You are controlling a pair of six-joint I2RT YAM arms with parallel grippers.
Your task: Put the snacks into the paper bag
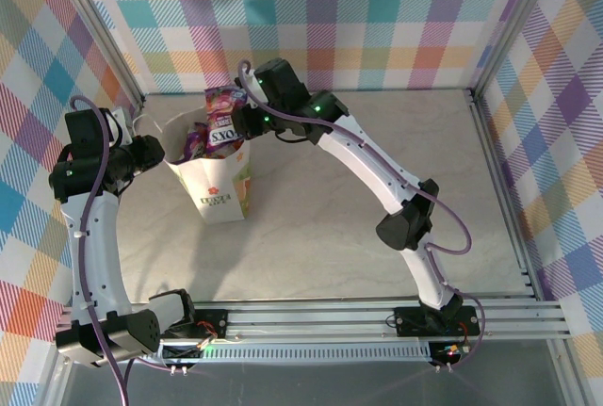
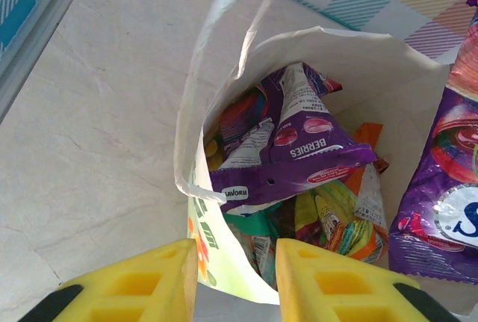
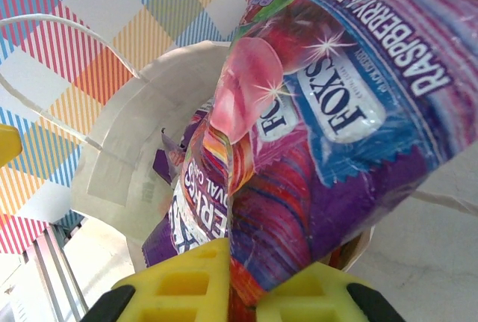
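Yellow fingers (image 2: 179,277) of your left gripper (image 2: 237,255) sit closest. They are a bit apart, with the near corner of the paper bag (image 2: 351,45) between them. You cannot tell if they pinch it. Inside the bag, a purple packet (image 2: 299,146) lies on top of other snacks, and an orange packet (image 2: 370,139) pokes up behind it.

From your right wrist, the right gripper (image 3: 243,258) is squeezed tight on one edge of a second purple packet (image 3: 336,113), held over the bag's open mouth.

From above, the bag (image 1: 219,189) stands up on the table (image 1: 377,265). Your left gripper (image 1: 151,154) is at its left rim and your right gripper (image 1: 247,121) is at its right rim.

You look to be at the drop-in step. Next you likely need to lower the packet past the rim, then let go. The left wrist view shows you how full the bag is. The top view shows you how both arms stand.
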